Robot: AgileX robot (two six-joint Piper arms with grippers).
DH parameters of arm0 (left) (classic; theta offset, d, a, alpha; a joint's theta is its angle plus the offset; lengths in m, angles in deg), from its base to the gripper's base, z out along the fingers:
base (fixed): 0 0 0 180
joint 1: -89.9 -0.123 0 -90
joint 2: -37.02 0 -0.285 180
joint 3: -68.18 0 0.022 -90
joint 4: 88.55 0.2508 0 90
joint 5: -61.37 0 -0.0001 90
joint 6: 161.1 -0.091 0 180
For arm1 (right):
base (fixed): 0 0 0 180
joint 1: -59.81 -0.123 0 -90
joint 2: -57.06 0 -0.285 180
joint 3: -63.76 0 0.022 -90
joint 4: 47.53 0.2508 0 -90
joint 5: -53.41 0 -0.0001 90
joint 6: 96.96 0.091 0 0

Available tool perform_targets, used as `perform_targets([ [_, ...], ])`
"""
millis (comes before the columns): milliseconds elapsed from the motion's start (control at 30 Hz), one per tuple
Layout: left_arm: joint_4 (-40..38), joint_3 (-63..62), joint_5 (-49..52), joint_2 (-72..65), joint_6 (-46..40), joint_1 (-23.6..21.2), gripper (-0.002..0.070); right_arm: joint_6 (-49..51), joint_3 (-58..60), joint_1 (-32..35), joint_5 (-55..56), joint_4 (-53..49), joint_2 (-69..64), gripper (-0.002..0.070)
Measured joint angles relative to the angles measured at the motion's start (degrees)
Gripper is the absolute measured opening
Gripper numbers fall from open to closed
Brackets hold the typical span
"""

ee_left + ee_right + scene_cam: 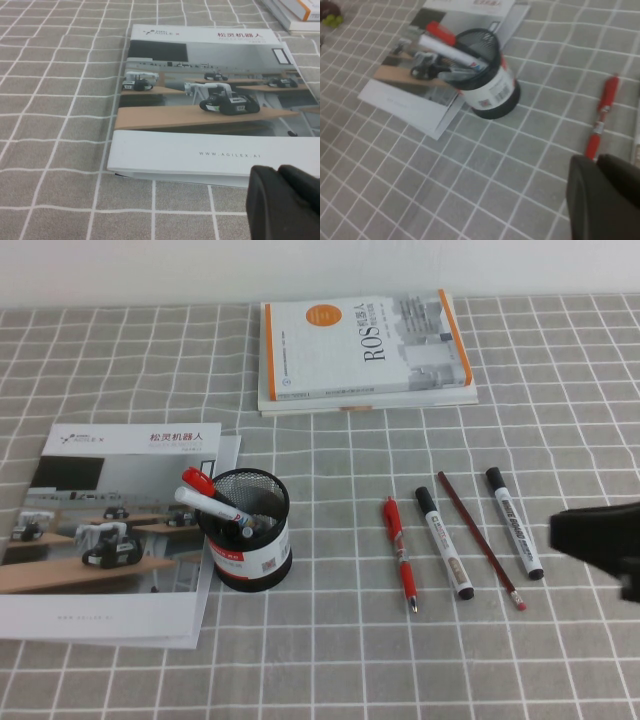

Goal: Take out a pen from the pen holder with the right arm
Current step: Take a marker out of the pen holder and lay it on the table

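Pen holder [247, 545], left of right end effector [562, 532]

I read "ROS" on the book [365, 345] cover. The brochure [110, 540] carries "松灵机器人" along its top. From the left wrist camera I also make out "AGILEX" by its logo and "WWW.AGILEX.AI" on its white band. The holder [250, 560] has a barcode label, which I can't read.

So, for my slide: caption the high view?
Right gripper at the right edge beside laid-out pens, markers in the holder, left gripper out of frame by the brochure.
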Motion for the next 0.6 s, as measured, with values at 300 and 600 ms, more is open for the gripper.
perform_targets([
  [300,0.0,0.0,0.0,0.0,0.0,0.0,-0.0003,0.7,-4.7,-23.1,15.3,-6.8,-12.8,-0.0013],
  [600,0.0,0.0,0.0,0.0,0.0,0.0,-0.0003,-10.3,-7.9,-37.6,36.2,-8.1,-23.5,0.0057],
])
